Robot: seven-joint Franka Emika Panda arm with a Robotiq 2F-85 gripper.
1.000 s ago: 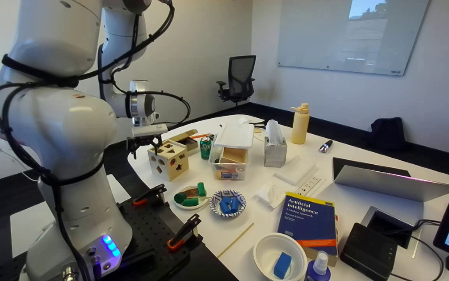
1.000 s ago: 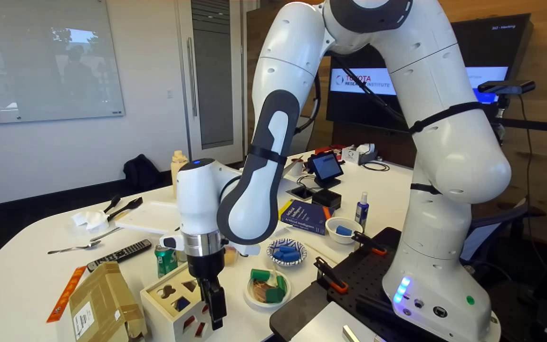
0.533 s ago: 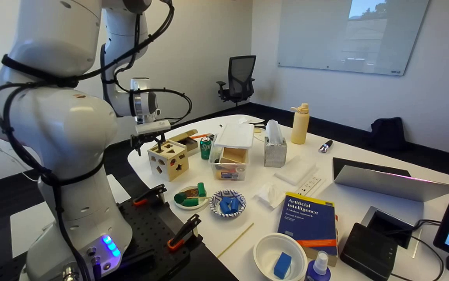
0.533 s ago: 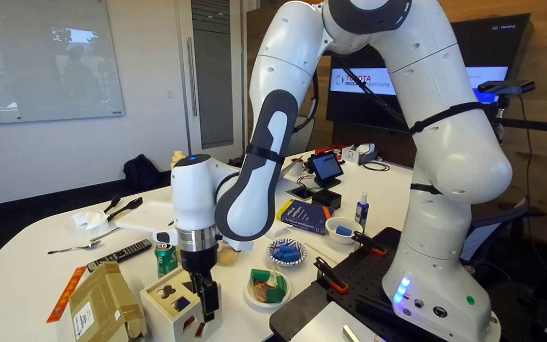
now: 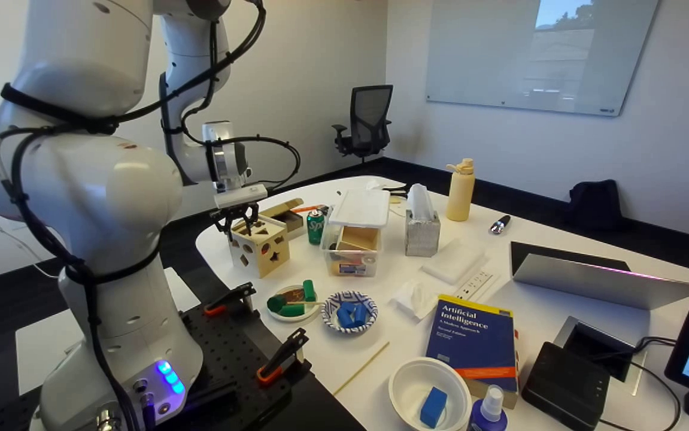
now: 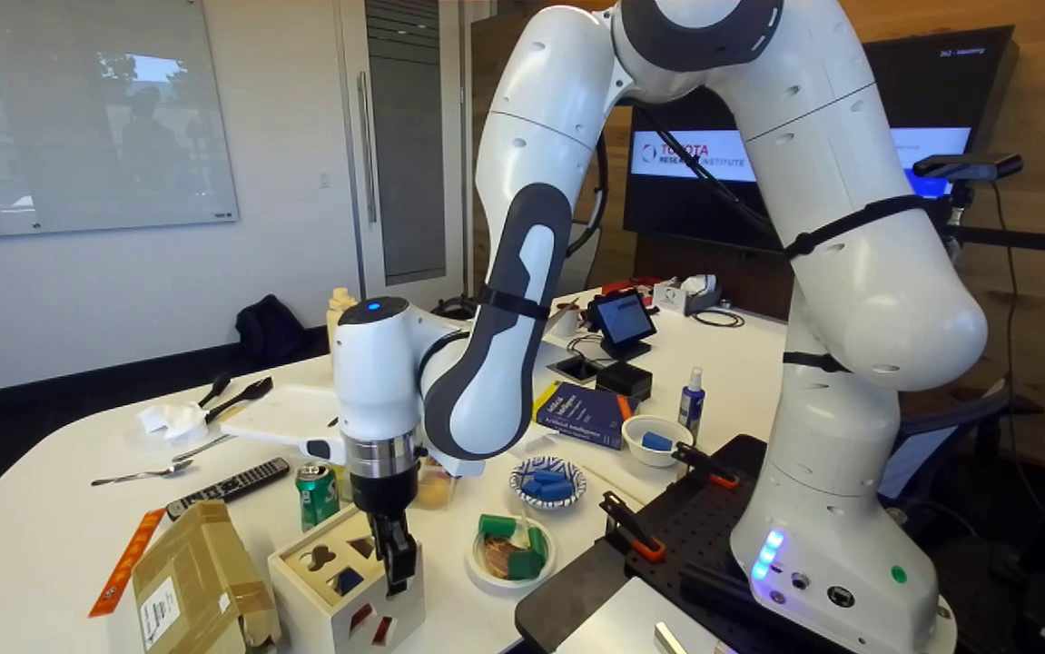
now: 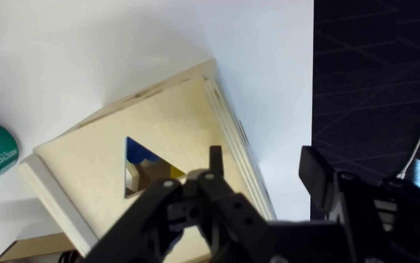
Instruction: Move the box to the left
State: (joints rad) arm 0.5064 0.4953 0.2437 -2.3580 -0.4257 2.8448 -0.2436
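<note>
The box is a tan wooden cube with shaped holes. It stands upright on the table in both exterior views point(image 5: 258, 258) point(image 6: 311, 581), and its top fills much of the wrist view point(image 7: 180, 109). My gripper point(image 7: 261, 153) is open and empty, pointing down over the box's edge. In the wrist view one finger is above the box top and the other is out past its side, over the table's edge. The gripper also shows at the box's near rim in both exterior views point(image 5: 238, 226) point(image 6: 398, 581). I cannot tell whether a finger touches the box.
A green can point(image 5: 315, 227) and an open cardboard carton point(image 6: 204, 581) stand close to the box. A plate with green blocks point(image 6: 477, 568), a patterned bowl point(image 5: 327, 320) and a clear bin point(image 5: 353, 269) are nearby. Black clamps point(image 5: 230, 297) sit at the robot's base edge.
My gripper has moved over the box's rim, shifting right in an exterior view where it started beside the box. The box has not moved.
</note>
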